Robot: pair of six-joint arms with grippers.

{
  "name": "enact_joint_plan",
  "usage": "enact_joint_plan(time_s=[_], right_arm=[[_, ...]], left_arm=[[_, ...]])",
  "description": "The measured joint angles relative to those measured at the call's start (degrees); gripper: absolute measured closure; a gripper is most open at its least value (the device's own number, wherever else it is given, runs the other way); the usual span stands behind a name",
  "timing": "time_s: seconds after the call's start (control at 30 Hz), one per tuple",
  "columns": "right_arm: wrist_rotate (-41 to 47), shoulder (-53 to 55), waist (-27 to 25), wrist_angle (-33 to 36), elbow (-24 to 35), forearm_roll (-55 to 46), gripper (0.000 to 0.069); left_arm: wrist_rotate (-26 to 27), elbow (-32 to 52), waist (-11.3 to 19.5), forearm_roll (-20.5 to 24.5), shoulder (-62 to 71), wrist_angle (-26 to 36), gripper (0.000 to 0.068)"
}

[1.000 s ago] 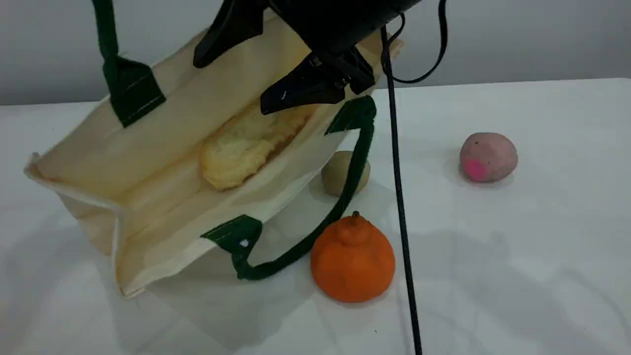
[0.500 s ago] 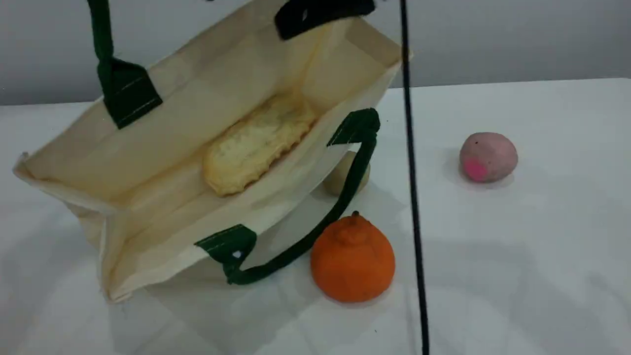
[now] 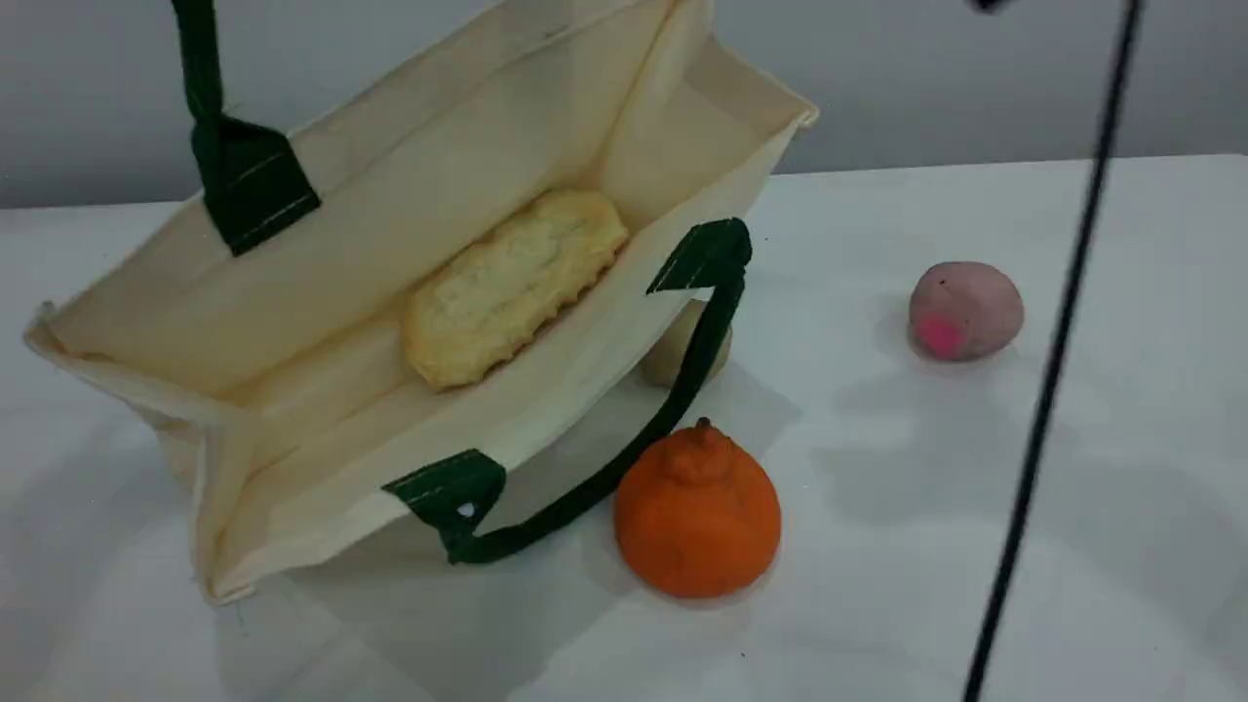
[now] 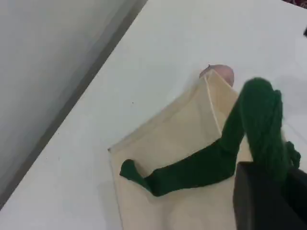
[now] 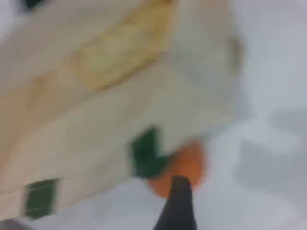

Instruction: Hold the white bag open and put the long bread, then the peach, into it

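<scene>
1. Nearest the camera sits the orange fruit (image 3: 697, 517), touching the bag's loose strap. It is not wanted
2. A little farther back is the white bag (image 3: 322, 292). Its mouth is wide open and runs from 7 o'clock to 1 o'clock. The long bread (image 3: 517, 288) already lies inside, on the bottom, pointing the same way, so I think only the peach is left to do
3. The peach (image 3: 965, 310) sits on the table at 3 o'clock from the bag, well apart from it, with nothing near it. It is roundish, so no side is really longer and it can be grabbed from any side. Its pink spot is at 7 o'clock
4. Up high, the left gripper (image 4: 268, 189) is pinched tight on the green handle (image 4: 201, 165) and holds that side of the bag up, so it is busy
5. The right gripper (image 5: 178, 206) is spread wide with nothing in it. Its blurry camera sees the bag and the orange fruit, not the peach. In the scene view only its black cable (image 3: 1048, 390) hangs down at 3 o'clock from the peach, so I think this arm is the nearer one. It must go down to the peach, then carry it toward 9 o'clock
</scene>
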Motion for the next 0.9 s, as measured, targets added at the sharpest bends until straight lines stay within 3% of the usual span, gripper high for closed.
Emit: enact_joint_plan(time_s=[0.17, 0.33, 0.9], right_arm=[[4.5, 1.2, -3.9, -0.2, 0.0, -9.1, 0.0114], [5.8, 5.6, -4.1, -2.6, 0.0, -15.3, 0.0114], [5.8, 17.8, -4.1, -12.0, 0.0, -17.6, 0.0114]], left_arm=[[0.0, 0.0, 0.0, 0.0, 0.0, 0.0, 0.0589], [-0.2, 0.0, 0.0, 0.0, 0.0, 0.0, 0.0589], [-0.3, 0.0, 0.0, 0.0, 0.0, 0.0, 0.0589]])
